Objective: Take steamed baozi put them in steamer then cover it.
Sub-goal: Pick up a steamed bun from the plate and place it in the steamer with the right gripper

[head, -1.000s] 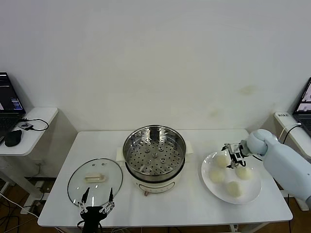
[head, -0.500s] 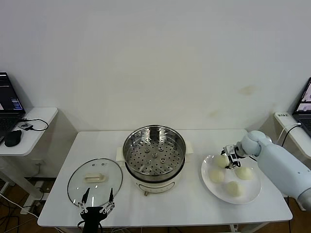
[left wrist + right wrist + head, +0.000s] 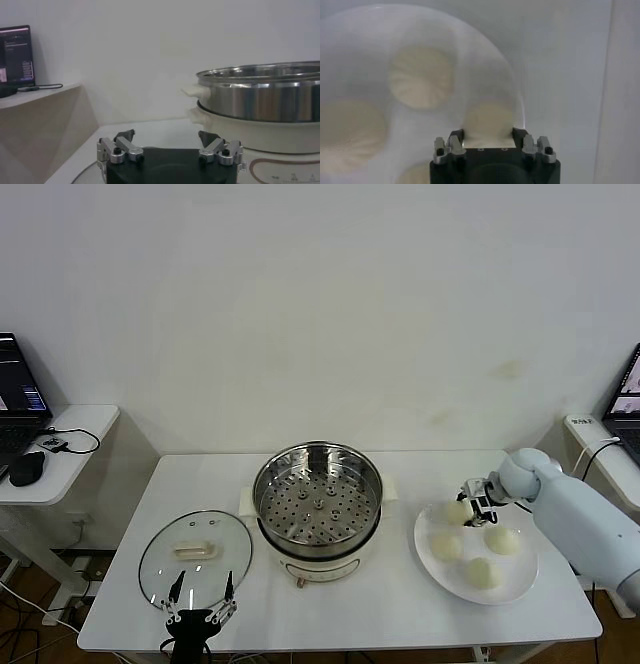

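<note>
Operator, note your right gripper [image 3: 470, 509] partly covers the far baozi [image 3: 457, 511] in the head view; contact cannot be confirmed. In the right wrist view the plate [image 3: 485, 60] is blurred and cut off. The left wrist view crops the steamer [image 3: 265, 102]. The left gripper [image 3: 200, 606] sits partly out of frame.

Steamer [image 3: 317, 509] at centre of bench [image 3: 400, 609]; lid [image 3: 195, 554] lower left; plate [image 3: 520, 584] with buns [image 3: 446, 546] at right.
</note>
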### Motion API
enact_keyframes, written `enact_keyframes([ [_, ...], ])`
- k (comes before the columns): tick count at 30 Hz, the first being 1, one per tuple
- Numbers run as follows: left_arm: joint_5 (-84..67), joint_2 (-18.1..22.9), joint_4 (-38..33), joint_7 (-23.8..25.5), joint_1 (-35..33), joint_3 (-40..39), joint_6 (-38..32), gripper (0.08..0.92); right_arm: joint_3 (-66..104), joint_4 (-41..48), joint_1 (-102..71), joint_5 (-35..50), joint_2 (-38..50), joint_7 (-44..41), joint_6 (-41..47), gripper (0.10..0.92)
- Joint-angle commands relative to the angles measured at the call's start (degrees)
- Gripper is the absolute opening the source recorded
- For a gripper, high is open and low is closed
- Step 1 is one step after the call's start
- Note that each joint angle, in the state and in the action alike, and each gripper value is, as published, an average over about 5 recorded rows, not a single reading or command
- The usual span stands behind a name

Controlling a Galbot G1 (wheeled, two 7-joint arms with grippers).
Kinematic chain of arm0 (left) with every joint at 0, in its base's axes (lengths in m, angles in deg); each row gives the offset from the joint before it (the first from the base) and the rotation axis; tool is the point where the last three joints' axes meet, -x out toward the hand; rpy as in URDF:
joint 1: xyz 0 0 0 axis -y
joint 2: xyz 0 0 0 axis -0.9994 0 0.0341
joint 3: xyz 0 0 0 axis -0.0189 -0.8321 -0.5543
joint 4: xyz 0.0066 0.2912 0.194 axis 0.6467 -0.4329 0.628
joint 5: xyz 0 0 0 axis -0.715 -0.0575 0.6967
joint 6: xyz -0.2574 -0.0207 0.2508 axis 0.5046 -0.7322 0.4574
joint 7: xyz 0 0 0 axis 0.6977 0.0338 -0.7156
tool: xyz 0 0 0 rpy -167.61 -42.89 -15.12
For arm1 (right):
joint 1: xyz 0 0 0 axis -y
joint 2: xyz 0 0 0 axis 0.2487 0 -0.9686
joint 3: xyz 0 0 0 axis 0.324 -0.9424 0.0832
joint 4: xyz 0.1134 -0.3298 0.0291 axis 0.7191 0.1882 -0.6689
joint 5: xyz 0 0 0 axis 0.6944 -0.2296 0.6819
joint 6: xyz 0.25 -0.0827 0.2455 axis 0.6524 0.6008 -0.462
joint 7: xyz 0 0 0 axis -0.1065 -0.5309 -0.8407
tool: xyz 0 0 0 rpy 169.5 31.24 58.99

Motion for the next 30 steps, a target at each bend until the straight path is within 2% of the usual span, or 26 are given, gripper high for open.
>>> enact_keyframes([
  [1, -0.1, -0.2, 0.1, 0.0, 0.0, -0.2, 0.0, 0.823, -2.7, -7.3, 7.6, 10.7, 7.4, -0.5, 1.2, 0.607],
  [8, -0.8, -0.6, -0.1, 0.0, 0.4, -0.2, 0.1, 0.823, -15.6, -11.4, 24.5, 20.2, 7.6, -0.2, 2.9, 0.611],
  [19, -2.3, -1.2, -0.2, 0.3, 0.8, 0.3, -0.2, 0.823, -30.7, -10.7, 40.3, 30.5, -5.6, 2.0, 2.0, 0.611],
  [30, -7.7, -1.9, 0.1, 1.6, 1.9, 1.4, -1.7, 0.823, -40.2, -9.8, 42.5, 31.7, -17.3, 3.4, -5.1, 0.611],
])
